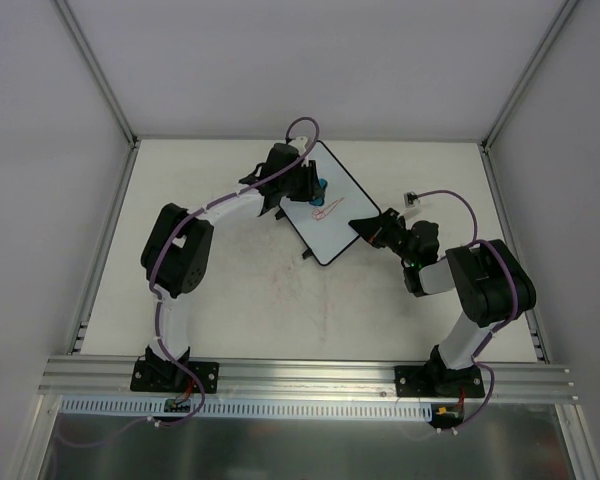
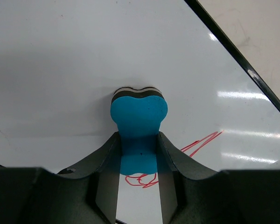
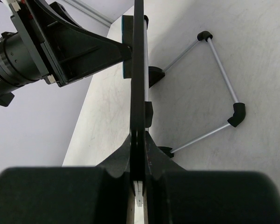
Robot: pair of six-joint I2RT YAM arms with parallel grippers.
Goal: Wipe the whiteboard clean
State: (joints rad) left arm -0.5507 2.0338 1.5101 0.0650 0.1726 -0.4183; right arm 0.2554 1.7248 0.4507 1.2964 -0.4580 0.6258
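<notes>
Left gripper point(image 2: 138, 144) is closed to the width of a blue eraser point(image 2: 139, 116) and clamps its narrow waist. The eraser's dark felt face is pressed against the whiteboard point(image 2: 84, 70).

Right gripper point(image 3: 139, 161) is pinched tight on the whiteboard's point(image 3: 139, 70) thin edge, at the corner nearest the right arm's base. From above, the whiteboard point(image 1: 332, 222) sits turned like a diamond toward the far middle of the table point(image 1: 230, 300). The left gripper point(image 1: 308, 186) and the eraser point(image 1: 321, 186) are over its far-left part, and the right gripper point(image 1: 364, 227) is at its right corner.

On the whiteboard's table side, a thin wire frame point(image 3: 224, 79) of metal rods with black corner pieces spreads outward from the edge that has the small black tabs. Just past the whiteboard's right corner is the right arm's wrist camera.

A red scribble point(image 2: 198, 145) lies on the near side of the eraser. It is a long pointed loop and a small curl, and does not read as letters.

The whiteboard is glossy white with glare streaks, a thin black rim point(image 2: 245, 67) and rounded corners.
</notes>
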